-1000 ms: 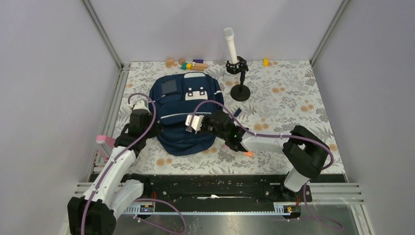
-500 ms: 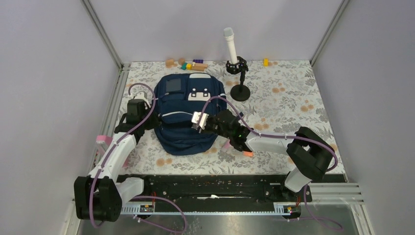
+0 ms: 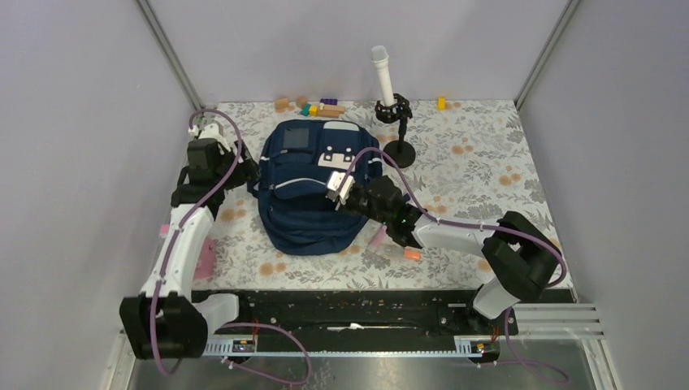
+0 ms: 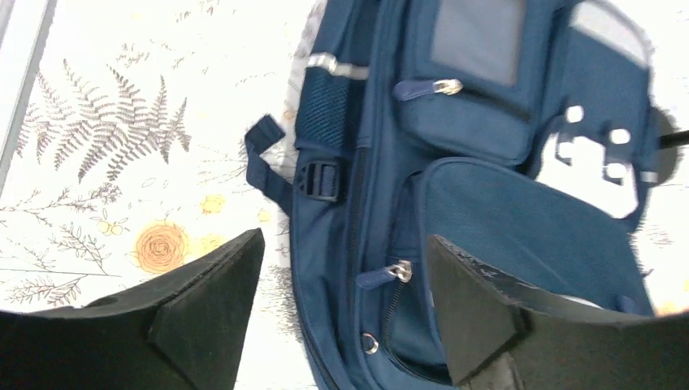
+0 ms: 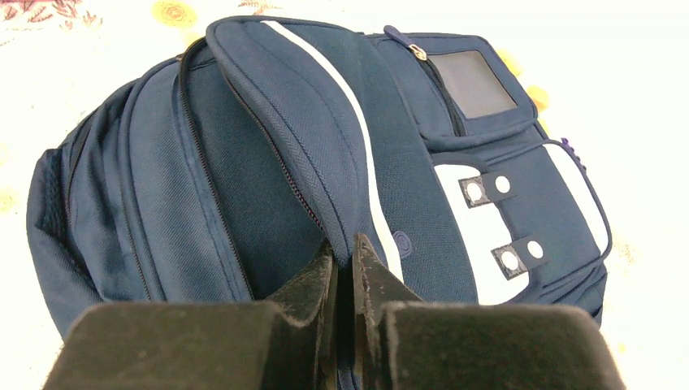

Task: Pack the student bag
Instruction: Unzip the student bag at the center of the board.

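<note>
The student bag (image 3: pixel 305 213) lies flat in the middle of the table, navy with white patches. My right gripper (image 3: pixel 335 189) is shut on the edge of the bag's front flap (image 5: pixel 325 138) and holds it raised; in the right wrist view the fingertips (image 5: pixel 325 264) pinch the fabric beside the white stripe. My left gripper (image 3: pixel 250 172) is at the bag's left side, open. In the left wrist view its fingers (image 4: pixel 211 309) straddle the bag's side seam and a zipper pull (image 4: pixel 396 272) without touching them.
A white cylinder on a black stand (image 3: pixel 396 151) rises behind the bag to the right. Several coloured blocks (image 3: pixel 318 106) lie along the back edge, and a yellow one (image 3: pixel 441 102) further right. An orange piece (image 3: pixel 413 254) and a pink piece (image 3: pixel 378 237) lie under my right arm. A pink object (image 3: pixel 205 257) lies at the left.
My left gripper has opened and swung back and left along the bag's side. The bag has stayed in about the same place on the table. My right gripper has kept hold of the flap.
</note>
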`<act>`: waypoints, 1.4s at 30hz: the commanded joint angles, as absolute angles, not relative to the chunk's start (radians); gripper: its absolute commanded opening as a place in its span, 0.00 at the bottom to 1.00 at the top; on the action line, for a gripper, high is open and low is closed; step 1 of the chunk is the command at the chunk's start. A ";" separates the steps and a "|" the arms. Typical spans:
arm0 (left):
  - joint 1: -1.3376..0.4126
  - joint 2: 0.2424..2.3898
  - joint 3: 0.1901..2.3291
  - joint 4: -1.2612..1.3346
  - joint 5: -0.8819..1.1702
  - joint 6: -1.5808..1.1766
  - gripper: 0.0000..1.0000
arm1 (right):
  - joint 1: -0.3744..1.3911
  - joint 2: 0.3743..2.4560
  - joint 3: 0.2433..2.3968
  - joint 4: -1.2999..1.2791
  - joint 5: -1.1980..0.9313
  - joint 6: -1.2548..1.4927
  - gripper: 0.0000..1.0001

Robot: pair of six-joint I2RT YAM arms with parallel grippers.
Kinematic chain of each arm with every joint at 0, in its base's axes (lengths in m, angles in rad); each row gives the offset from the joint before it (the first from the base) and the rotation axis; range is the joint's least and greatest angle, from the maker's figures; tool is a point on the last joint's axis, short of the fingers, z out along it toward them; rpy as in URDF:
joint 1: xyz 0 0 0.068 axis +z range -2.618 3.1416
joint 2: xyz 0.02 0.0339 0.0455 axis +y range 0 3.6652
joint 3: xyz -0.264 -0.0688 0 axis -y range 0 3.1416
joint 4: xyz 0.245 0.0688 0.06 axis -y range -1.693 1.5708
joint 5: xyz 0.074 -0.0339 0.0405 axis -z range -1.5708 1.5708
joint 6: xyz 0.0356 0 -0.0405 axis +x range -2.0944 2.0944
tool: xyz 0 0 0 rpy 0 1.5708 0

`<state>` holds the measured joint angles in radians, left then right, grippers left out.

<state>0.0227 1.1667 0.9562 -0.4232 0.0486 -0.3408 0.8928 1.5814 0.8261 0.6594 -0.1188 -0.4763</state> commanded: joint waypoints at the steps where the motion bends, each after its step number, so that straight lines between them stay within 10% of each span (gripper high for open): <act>1: 0.016 1.004 0.974 -0.419 0.144 -0.264 0.78 | 0.857 1.510 0.842 0.723 -0.183 -0.389 0.00; 19: -0.367 0.959 0.865 -0.347 0.404 0.224 0.89 | 0.749 1.497 0.887 0.646 -0.469 -0.207 0.00; 30: -0.603 1.102 0.881 -0.267 -0.119 0.344 0.90 | 0.745 1.474 0.877 0.634 -0.503 -0.186 0.00; 37: -0.606 1.221 0.934 -0.269 -0.190 0.329 0.35 | 0.744 1.419 0.820 0.665 -0.485 -0.153 0.03; 42: -0.605 1.257 0.981 -0.325 -0.189 0.284 0.00 | 0.745 1.356 0.805 0.564 -0.406 -0.088 0.42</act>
<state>-0.6231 1.2366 0.9092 -0.3214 -0.0990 0.3210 0.7414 1.4845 0.8024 0.5579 -0.4042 -0.1772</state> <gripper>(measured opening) 0.051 0.328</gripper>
